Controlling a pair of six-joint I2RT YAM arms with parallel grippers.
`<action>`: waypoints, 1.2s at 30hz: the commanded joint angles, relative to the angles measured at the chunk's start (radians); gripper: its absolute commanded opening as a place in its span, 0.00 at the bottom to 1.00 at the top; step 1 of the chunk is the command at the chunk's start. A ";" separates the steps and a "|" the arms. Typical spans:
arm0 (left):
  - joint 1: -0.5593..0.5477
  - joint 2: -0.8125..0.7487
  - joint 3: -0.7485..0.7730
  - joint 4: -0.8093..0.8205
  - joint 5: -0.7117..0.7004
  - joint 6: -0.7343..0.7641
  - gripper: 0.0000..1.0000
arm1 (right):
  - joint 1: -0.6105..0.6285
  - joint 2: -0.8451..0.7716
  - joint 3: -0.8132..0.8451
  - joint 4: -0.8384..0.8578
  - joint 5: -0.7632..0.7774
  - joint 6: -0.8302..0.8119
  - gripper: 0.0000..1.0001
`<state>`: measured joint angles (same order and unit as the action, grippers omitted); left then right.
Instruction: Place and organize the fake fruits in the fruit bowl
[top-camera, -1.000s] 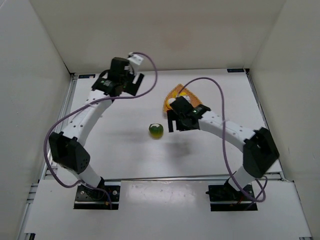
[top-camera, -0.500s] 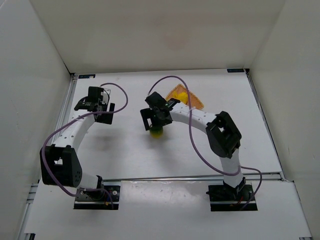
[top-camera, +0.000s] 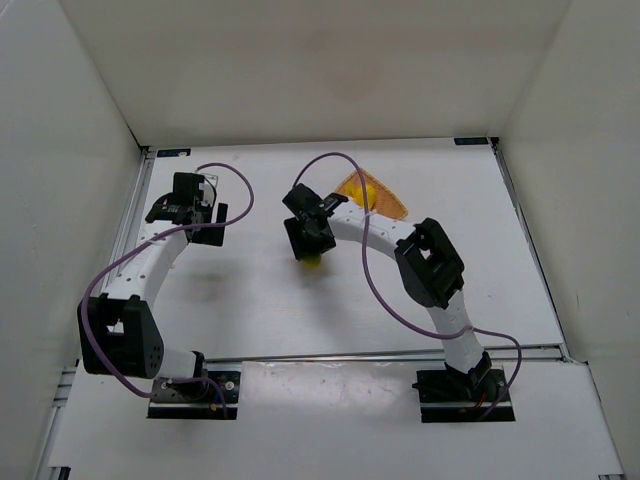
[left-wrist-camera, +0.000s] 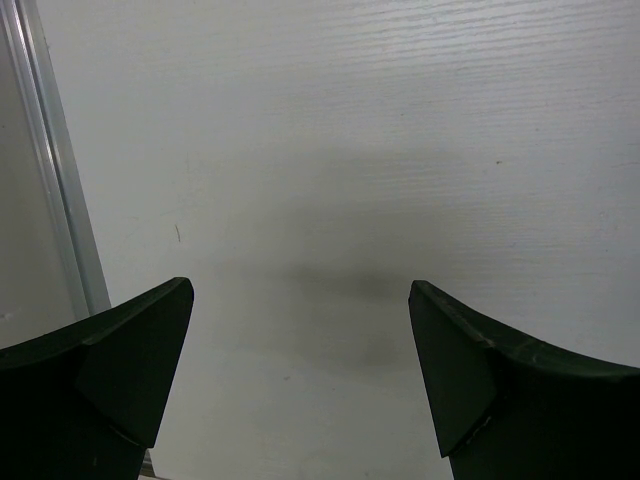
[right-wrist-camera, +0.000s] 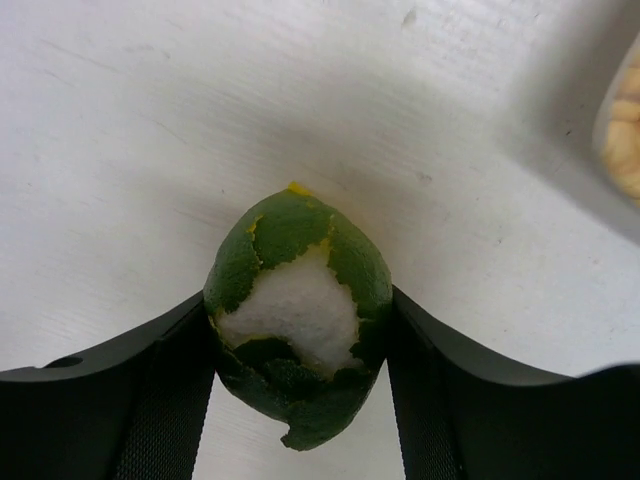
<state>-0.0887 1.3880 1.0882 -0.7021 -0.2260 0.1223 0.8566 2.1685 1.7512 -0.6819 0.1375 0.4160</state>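
Note:
A green round fake fruit (right-wrist-camera: 300, 310) with a white patch sits on the table near the middle, and my right gripper (right-wrist-camera: 298, 305) is shut on it, one black finger (right-wrist-camera: 170, 380) pressed to each side. From above, only a green-yellow sliver of this fruit (top-camera: 312, 262) shows under the right gripper (top-camera: 308, 246). The orange-tan wicker fruit bowl (top-camera: 388, 207) lies behind and to the right, with something yellow (top-camera: 361, 189) in it. My left gripper (top-camera: 208, 228) hangs open over bare table at the left, nothing between its fingers (left-wrist-camera: 130, 360).
White walls close in the table on three sides. A metal rail (left-wrist-camera: 60, 200) runs along the left edge, close to the left gripper. The bowl's woven edge (right-wrist-camera: 625, 130) shows at the right of the right wrist view. Purple cables loop over both arms.
My right arm swung left from the bowl to the green fruit, came down over it and shut on it. The left arm pulled back toward the left rail, then stayed still and open.

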 joint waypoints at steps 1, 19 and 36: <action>0.003 -0.020 0.032 0.015 0.014 -0.012 1.00 | -0.004 -0.028 0.044 -0.013 0.028 -0.011 0.48; 0.003 -0.038 -0.007 0.015 -0.056 -0.003 1.00 | -0.355 -0.130 0.048 -0.102 0.309 -0.003 0.54; 0.021 -0.080 0.004 0.015 -0.168 -0.012 1.00 | -0.464 -0.525 -0.023 -0.125 0.384 -0.014 1.00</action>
<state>-0.0784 1.3548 1.0866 -0.7010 -0.3569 0.1223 0.4358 1.8698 1.7592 -0.7898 0.4805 0.4103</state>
